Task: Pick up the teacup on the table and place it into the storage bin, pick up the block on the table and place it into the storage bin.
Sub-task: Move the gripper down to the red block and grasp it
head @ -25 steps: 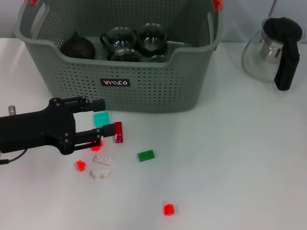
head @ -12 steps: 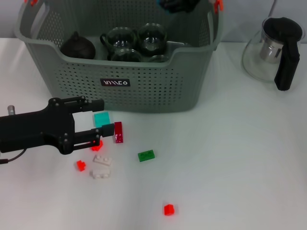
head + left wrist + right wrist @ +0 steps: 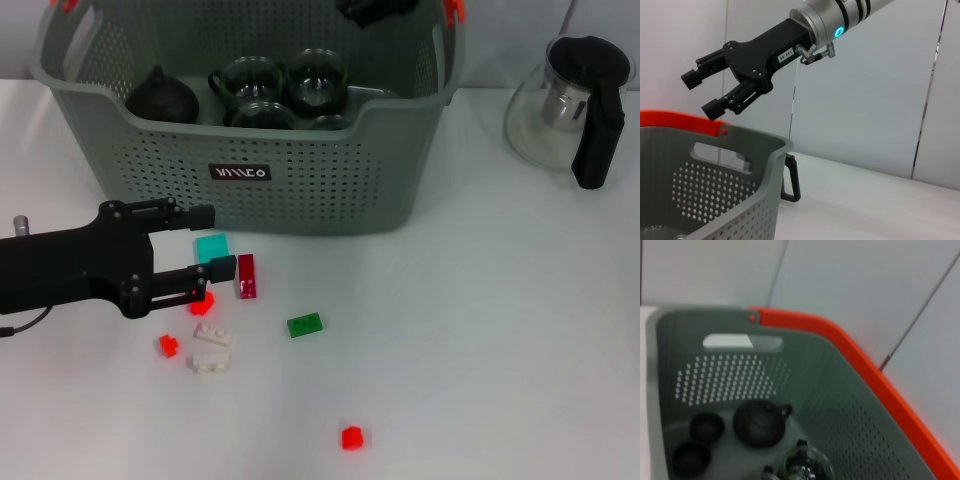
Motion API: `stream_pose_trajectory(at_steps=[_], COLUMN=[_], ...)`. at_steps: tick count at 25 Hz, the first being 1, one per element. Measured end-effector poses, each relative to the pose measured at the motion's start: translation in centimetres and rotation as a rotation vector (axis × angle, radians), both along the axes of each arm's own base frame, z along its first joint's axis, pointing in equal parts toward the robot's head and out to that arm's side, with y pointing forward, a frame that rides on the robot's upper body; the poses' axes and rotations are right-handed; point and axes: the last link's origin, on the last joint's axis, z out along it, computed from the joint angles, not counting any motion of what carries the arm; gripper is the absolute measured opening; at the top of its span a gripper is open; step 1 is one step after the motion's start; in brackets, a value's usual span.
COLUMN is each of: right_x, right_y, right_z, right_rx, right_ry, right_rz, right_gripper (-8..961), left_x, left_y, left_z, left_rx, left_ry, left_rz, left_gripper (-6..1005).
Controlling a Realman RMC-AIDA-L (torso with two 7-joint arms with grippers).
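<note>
The grey-green storage bin (image 3: 300,190) stands at the back of the table. Inside it are glass teacups (image 3: 250,80) and a dark teapot (image 3: 162,97); no teacup shows on the table itself. My left gripper (image 3: 216,240) hangs in front of the bin, open, above a teal block (image 3: 211,248) on the table. A dark red block (image 3: 246,275) lies just past its tip. My right gripper (image 3: 699,95) hangs open and empty above the bin's rim (image 3: 755,142), and shows as a dark shape (image 3: 375,8) in the head view.
Loose blocks lie in front of the bin: green (image 3: 305,324), small red ones (image 3: 168,346) (image 3: 351,437) and white ones (image 3: 212,335). A glass pitcher with a black handle (image 3: 575,105) stands at the right. The right wrist view shows the teapot (image 3: 760,426) in the bin.
My right gripper has come into the head view above the bin's far rim. The left gripper has shifted slightly to the left and stays open above the teal block.
</note>
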Motion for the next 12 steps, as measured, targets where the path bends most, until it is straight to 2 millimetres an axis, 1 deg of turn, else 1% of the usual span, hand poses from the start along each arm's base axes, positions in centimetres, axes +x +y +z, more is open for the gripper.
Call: stream_pose_trajectory(at_steps=[1,5,7,10,12], right_x=[0.0,-0.1,0.1,1.0,2.2], right_y=[-0.2,-1.5,-2.6,-4.7,-6.6], right_z=[0.2,1.7,2.8,4.3,5.0], right_rx=[-0.005,-0.063,-0.097,-0.142,-0.175], right_ry=[0.012,0.099,0.149,0.196,0.202], right_rz=[0.003,0.018,0.027,0.041,0.04], right_gripper=[886,879,876,875,874], left_x=[0.0,0.0,0.0,0.0,-0.1], left_y=[0.0,0.1,0.0,-0.1,-0.1], left_z=[0.0,0.2,0.1,0.0,-0.1], left_rx=[0.001,0.003,-0.003,-0.012,-0.018], left_ry=[0.001,0.006,0.016,0.026,0.034], left_rz=[-0.001,-0.003,-0.011,-0.015,-0.014], left_gripper=[648,648,648,648,648])
